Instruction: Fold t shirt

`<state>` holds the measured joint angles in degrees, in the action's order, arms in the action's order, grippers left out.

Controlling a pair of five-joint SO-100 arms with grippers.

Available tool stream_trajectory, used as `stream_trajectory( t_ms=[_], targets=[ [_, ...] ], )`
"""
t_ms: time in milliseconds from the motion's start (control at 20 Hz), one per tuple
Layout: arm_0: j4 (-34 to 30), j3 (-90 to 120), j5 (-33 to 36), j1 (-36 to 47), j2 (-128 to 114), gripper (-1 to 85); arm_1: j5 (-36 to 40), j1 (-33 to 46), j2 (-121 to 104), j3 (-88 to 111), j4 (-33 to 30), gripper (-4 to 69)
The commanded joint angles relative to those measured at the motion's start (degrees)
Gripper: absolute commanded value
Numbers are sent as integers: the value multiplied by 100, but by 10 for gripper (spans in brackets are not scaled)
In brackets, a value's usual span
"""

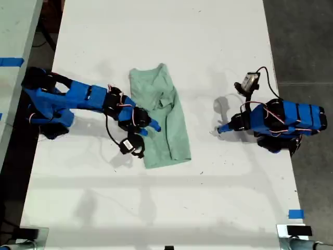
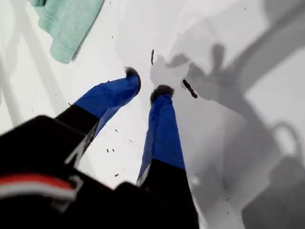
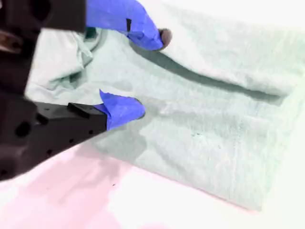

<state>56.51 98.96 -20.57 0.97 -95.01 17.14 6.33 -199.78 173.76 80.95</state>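
Observation:
The pale mint-green t shirt point(image 1: 167, 122) lies folded into a narrow wrinkled oblong in the middle of the white table point(image 1: 208, 47). From the exterior view's left, my second gripper point(image 1: 154, 125) reaches over the shirt's edge. In the second wrist view it point(image 3: 150, 74) is open, its blue fingertips point(image 3: 125, 109) down on or just above the fabric point(image 3: 219, 124) with nothing pinched. My first gripper point(image 1: 220, 129) sits low over bare table at the exterior view's right, apart from the shirt. Its jaws point(image 2: 147, 85) are open a little and empty, and only a shirt corner point(image 2: 66, 24) shows beyond them.
A small camera on a cable point(image 1: 250, 81) rides above the first arm. Blue tape marks point(image 1: 295, 213) lie near the table's edge at the exterior view's lower right. A second table with blue tape point(image 1: 10, 62) stands at the exterior view's left.

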Motion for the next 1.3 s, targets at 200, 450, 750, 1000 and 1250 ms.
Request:
stream_trajectory(
  t_ms=[200, 450, 750, 1000, 1250],
  targets=[
    [299, 3340, -615, 185, -5713, 74, 105, 18, -62, 325, -149, 83],
    [536, 7075, -835, 378, -10749, 22, 123, 53, -62, 325, -149, 83],
    [26, 8323, 563, 809, -10767, 37, 97, 53, -62, 325, -149, 83],
    [211, 8552, 1494, 1661, -10749, -1, 79, 35, -62, 325, -149, 83],
    [211, 8552, 1564, 1758, -10749, 1, 35, -18, -62, 325, -149, 79]
  ],
)
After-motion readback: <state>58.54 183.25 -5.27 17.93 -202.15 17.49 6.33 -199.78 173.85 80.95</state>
